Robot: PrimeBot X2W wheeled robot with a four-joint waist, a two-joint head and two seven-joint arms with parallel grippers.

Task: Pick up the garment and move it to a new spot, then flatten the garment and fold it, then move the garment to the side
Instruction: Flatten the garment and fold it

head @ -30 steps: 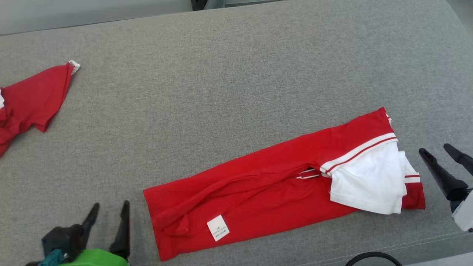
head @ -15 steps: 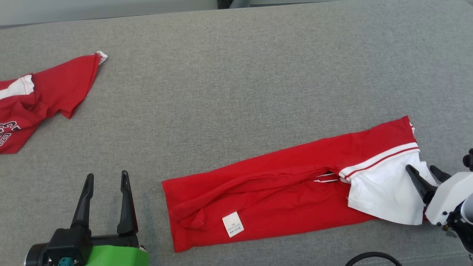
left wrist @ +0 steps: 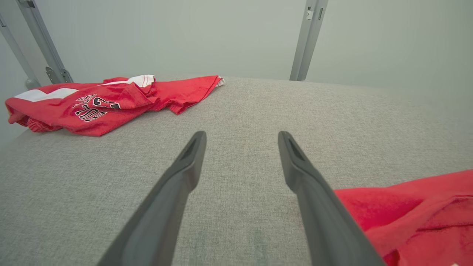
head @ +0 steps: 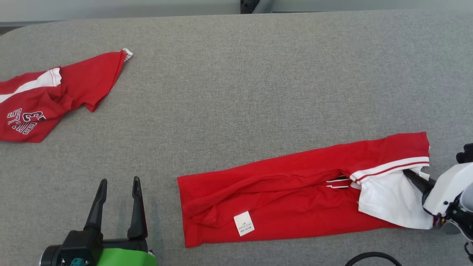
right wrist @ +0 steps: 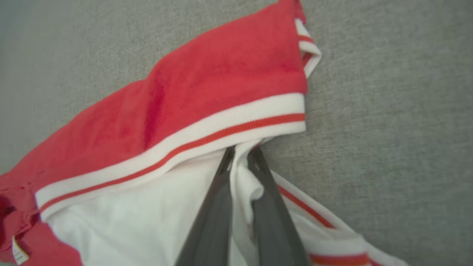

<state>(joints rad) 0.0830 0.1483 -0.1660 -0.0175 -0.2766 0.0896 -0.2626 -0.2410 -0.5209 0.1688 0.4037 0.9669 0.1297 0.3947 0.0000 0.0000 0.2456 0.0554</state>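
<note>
On the grey fabric-covered bench point(head: 236, 92) a long red jersey garment point(head: 288, 192), folded into a narrow strip, lies flat near the bench's front edge, toward its right end. It runs a little slanted, so the end at the bench's right side is farther from the front edge than the other end. A small white square label point(head: 244, 223) sits on the garment, on the side closest to the bench's front edge. At the end toward the bench's right side there is a white cloth panel point(head: 391, 201) under a white-and-red striped band point(head: 391, 168). The right gripper point(right wrist: 242, 149) is clenched on a fold of this white cloth just below the band; in the right wrist view the cloth is bunched between its two dark fingers point(right wrist: 212, 218). The left gripper point(head: 119, 180) is near the bench's front edge, left of the bench's middle, with its fingers spread wide and nothing between them, just beside the garment but not touching it. A second red shirt with white stripe and printed letters point(head: 55, 96) lies crumpled at the bench's left end, well apart from the garment
</note>
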